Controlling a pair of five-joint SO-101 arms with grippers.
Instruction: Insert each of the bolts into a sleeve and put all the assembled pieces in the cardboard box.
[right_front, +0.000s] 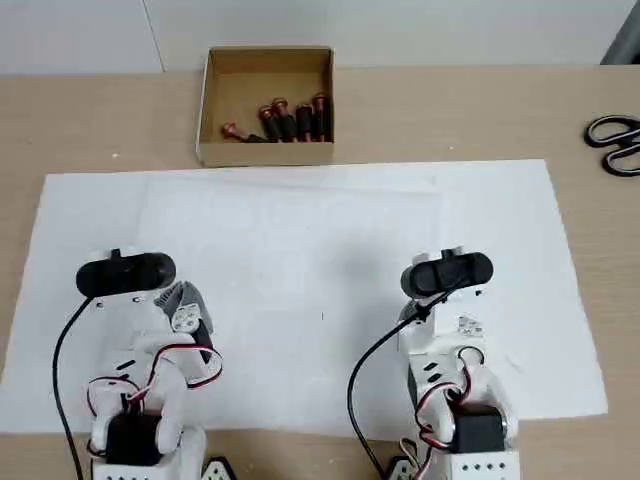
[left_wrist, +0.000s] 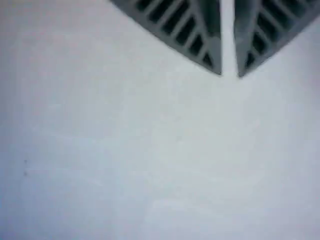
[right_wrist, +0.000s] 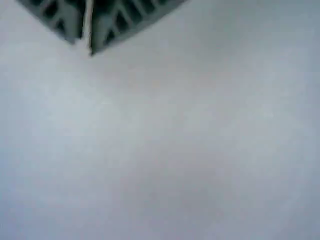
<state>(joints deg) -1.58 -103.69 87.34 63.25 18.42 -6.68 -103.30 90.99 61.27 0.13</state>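
**Both arms folded near me, pieces in the box far across the sheet**

Nearest my side of the table, the left arm (right_front: 145, 395) and the right arm (right_front: 460, 400) sat folded low at the front edge of the white paper sheet (right_front: 320, 250), each with its black camera pod on top. Through the left wrist camera I saw the left gripper (left_wrist: 229, 70) with its two ribbed fingers (left_wrist: 192, 30) drawn together, only a thin slit between the tips, nothing in them, and plain white paper beneath. The right gripper (right_wrist: 85, 47) looked the same: fingers (right_wrist: 120, 22) together, a narrow slit, nothing held, over bare paper.

Beyond the sheet's far edge stood the cardboard box (right_front: 265, 153) on the wooden table (right_front: 100, 120), well apart from both grippers and closer to the left arm's side. Inside it lay the assembled pieces (right_front: 292, 120), copper-headed bolts in dark sleeves, bunched toward the box's near wall. Off at the far right edge lay a pair of scissors (right_front: 615, 143).
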